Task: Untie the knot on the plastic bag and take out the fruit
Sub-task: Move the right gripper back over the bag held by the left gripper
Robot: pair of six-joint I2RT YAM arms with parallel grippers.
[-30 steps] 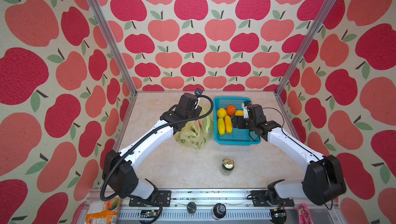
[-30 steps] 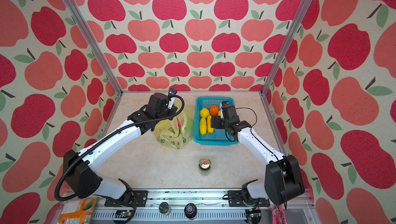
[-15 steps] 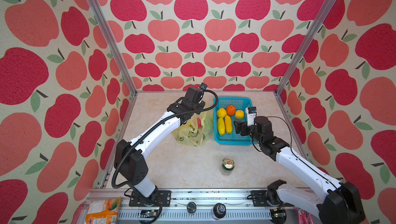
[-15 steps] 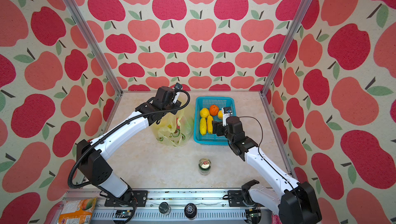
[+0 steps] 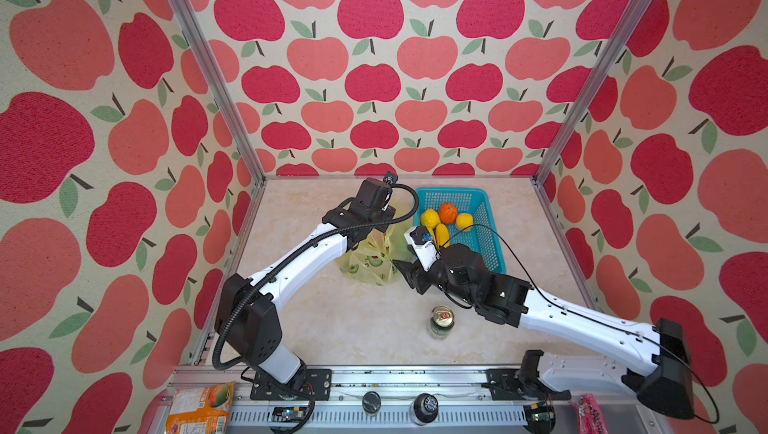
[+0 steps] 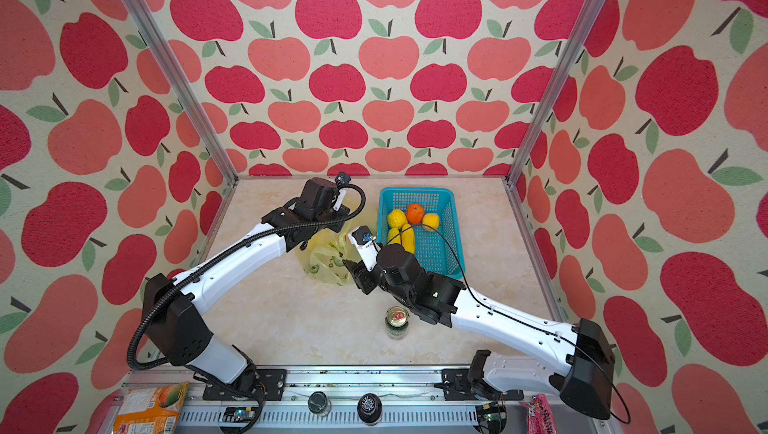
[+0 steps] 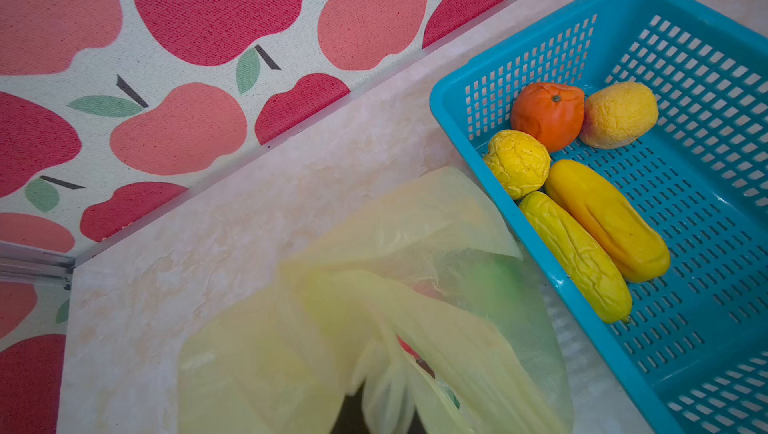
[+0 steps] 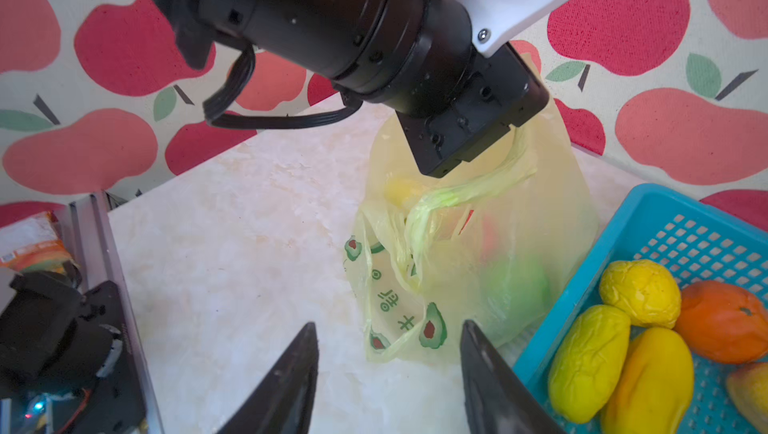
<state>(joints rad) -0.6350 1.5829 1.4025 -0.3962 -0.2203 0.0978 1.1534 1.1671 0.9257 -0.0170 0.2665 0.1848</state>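
Plastic bag [image 8: 540,224] is held up under the left gripper [image 8: 478,149], one loop handle [image 8: 469,191] being pinched there, and no knot is seen. Five fruit [image 7: 548,116] lie in the turquoise basket [image 7: 706,37] beside the right gripper [image 8: 388,328], whose jaws stand apart and empty, while green, red and yellow pieces are judged left inside. The printed green characters [image 8: 390,303] cannot be read.

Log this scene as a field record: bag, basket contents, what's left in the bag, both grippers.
bag: plastic bag on table, beside basket
basket contents: five fruit
left in bag: green piece, red piece, yellow piece, seen through plastic
left gripper: shut on bag handle, held up
right gripper: open, empty, near bag's lower edge
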